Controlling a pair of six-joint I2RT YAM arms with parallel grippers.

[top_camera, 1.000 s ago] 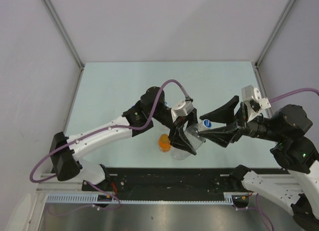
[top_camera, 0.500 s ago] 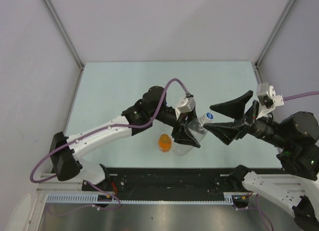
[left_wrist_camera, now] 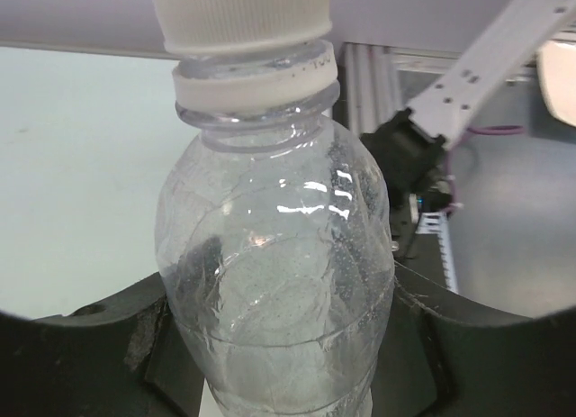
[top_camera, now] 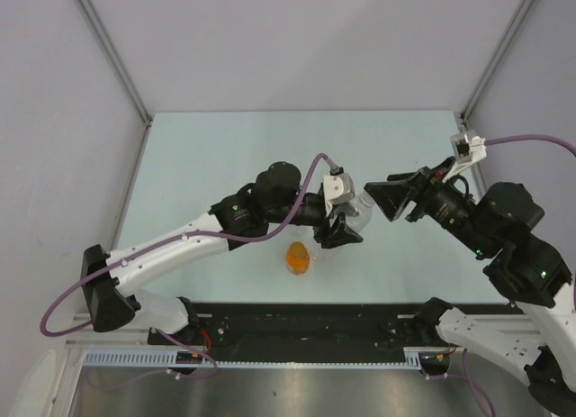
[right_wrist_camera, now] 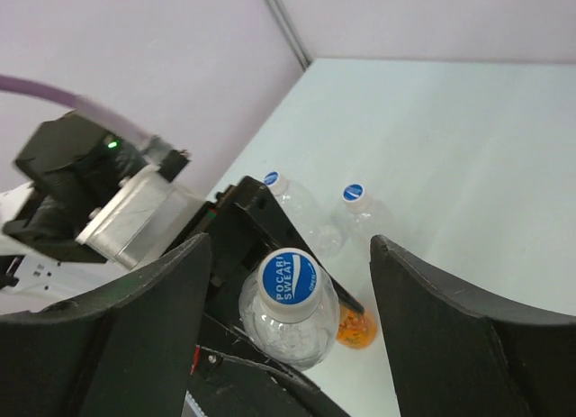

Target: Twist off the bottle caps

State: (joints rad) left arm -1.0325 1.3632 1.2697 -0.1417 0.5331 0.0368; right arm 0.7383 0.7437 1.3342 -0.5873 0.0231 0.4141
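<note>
The left gripper [top_camera: 339, 228] is clamping its fingers [left_wrist_camera: 81, 354] tight on the body of the clear bottle [left_wrist_camera: 274, 255], holding it up off the table [top_camera: 225, 156]. The right gripper [top_camera: 385, 199] is spreading its fingers [right_wrist_camera: 117, 336] wide on either side of the blue cap [right_wrist_camera: 288, 276], touching nothing.

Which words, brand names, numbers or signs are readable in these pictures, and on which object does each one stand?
"POCARI SWEAT": white letters on the nearest blue cap, on the clear bottle, in the right wrist view.
Far blue cap on the left: white mark, too small to read.
Far blue cap on the right: white mark, too small to read.
Orange bottle: no text visible.
</note>
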